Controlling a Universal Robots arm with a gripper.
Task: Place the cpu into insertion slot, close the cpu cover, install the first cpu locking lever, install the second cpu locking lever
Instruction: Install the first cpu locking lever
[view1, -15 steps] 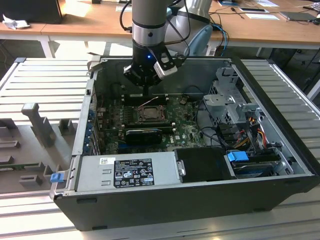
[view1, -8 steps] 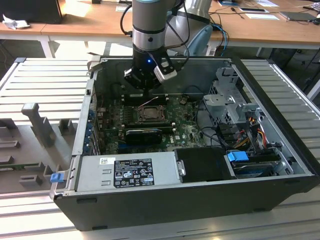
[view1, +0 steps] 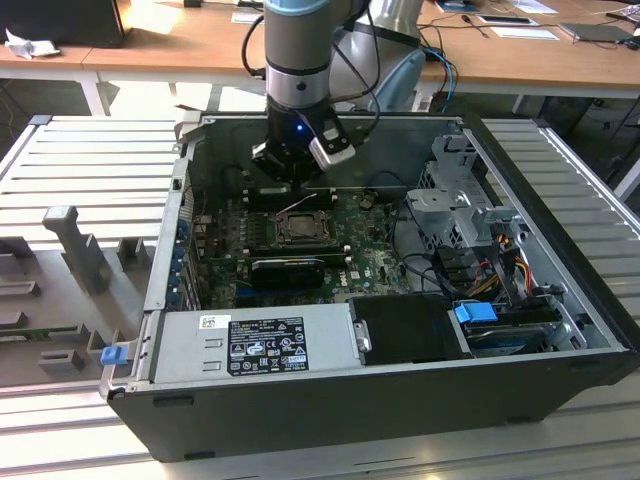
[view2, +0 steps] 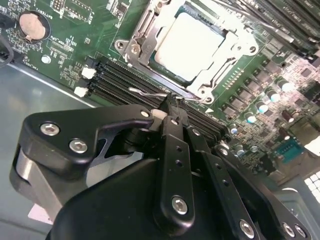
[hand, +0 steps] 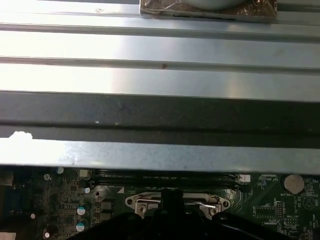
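The cpu (view2: 187, 42), with its dull silver top, lies in the insertion slot (view1: 298, 228) on the green motherboard. The cpu cover (view2: 227, 57) lies flat over it, framing the chip in its window. A thin wire locking lever (view2: 145, 92) slants up from the socket edge nearest my gripper (view2: 170, 102). The black fingers are shut together, their tips right at that lever; whether they pinch it or just touch it I cannot tell. In the exterior view the gripper (view1: 290, 170) hangs inside the open case just behind the socket. The socket's edge (hand: 175, 202) appears in the first wrist view.
Memory slots (view2: 120, 80) lie between the gripper and the socket, and a coin battery (view2: 32, 25) sits off to one side. A long black block (view1: 290, 270), the power supply (view1: 260, 345) and the drive cage (view1: 455, 200) crowd the case. The case wall (hand: 160, 75) stands close.
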